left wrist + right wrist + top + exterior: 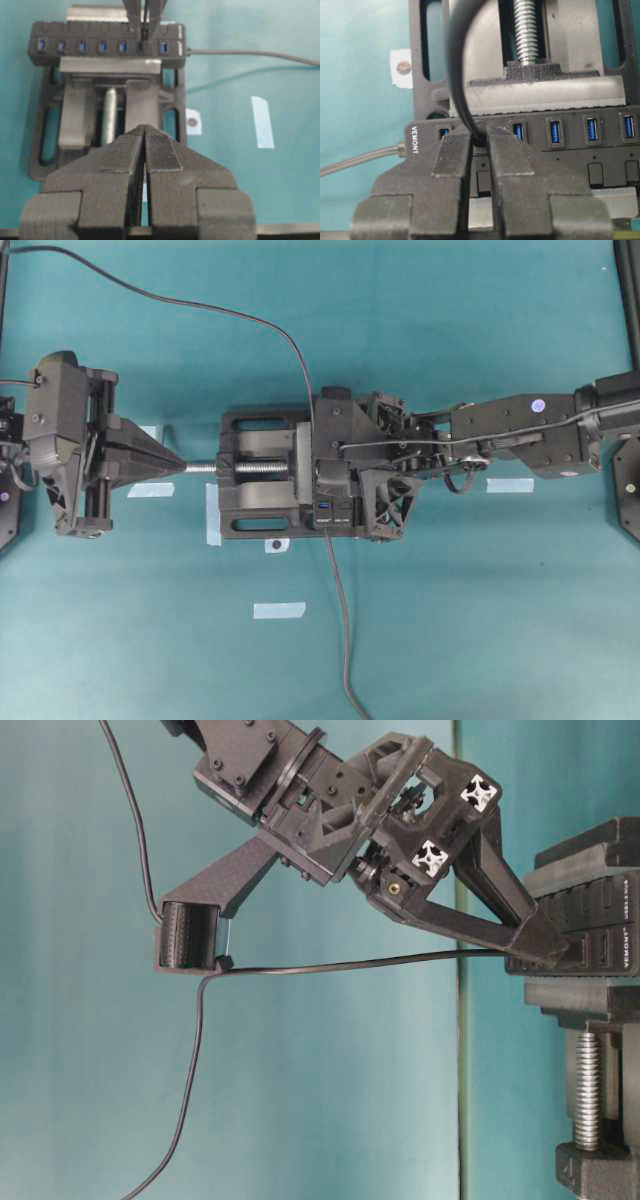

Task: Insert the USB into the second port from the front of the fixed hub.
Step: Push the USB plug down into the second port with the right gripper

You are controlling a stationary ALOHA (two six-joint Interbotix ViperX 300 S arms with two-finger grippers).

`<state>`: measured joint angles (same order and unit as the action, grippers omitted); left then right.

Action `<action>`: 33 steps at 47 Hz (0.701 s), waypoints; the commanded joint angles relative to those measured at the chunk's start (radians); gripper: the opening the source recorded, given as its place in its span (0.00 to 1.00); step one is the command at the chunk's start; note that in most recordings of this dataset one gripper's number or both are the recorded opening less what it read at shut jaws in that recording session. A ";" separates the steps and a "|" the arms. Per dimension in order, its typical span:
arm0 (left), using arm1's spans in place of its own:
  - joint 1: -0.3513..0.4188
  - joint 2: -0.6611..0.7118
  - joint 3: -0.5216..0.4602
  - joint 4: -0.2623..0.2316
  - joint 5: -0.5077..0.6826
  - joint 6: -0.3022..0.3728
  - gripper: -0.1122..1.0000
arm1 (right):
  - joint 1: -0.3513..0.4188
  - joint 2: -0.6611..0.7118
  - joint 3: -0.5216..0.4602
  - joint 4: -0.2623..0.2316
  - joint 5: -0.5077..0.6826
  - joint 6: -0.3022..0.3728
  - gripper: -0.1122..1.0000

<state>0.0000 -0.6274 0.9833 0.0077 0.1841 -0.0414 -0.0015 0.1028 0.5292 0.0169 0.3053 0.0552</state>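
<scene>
Two black grippers are showing in these views, and both are standing with their fingers drawn together. In the left wrist view, nearest the lens, the left gripper is hanging with its ribbed pads pressed flat against each other and nothing between them, pointing at the threaded steel screw of the black screw vise. Beyond that, the vise is clamping the fixed hub, a long narrow black bar with a row of blue-lined ports and white print at one end. Further back, the right gripper is coming down onto the hub from above, its fingers pinched on the USB, a small black plug ending a long thin black cable. The plug is sitting at the second port, counted from the white-printed end, between the blue slot by the print and the next blue slot along; how deep it is seated cannot be told. The hub's own dark lead is running off from the printed end across the teal table. In the overhead view the left gripper is hovering well apart from the hub, near the end of the screw.
</scene>
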 commanded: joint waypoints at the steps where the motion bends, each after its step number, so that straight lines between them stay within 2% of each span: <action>1: 0.000 -0.002 -0.011 0.003 -0.008 0.000 0.10 | 0.015 0.012 0.000 0.002 0.011 0.011 0.17; 16: 0.000 -0.002 -0.011 0.003 -0.008 0.000 0.10 | 0.023 0.011 0.009 0.003 0.043 0.012 0.17; 33: 0.000 -0.002 -0.011 0.003 -0.008 0.000 0.10 | 0.023 0.006 -0.025 0.002 0.044 0.015 0.17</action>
<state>0.0000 -0.6274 0.9833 0.0092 0.1841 -0.0414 0.0000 0.1089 0.5154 0.0153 0.3421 0.0583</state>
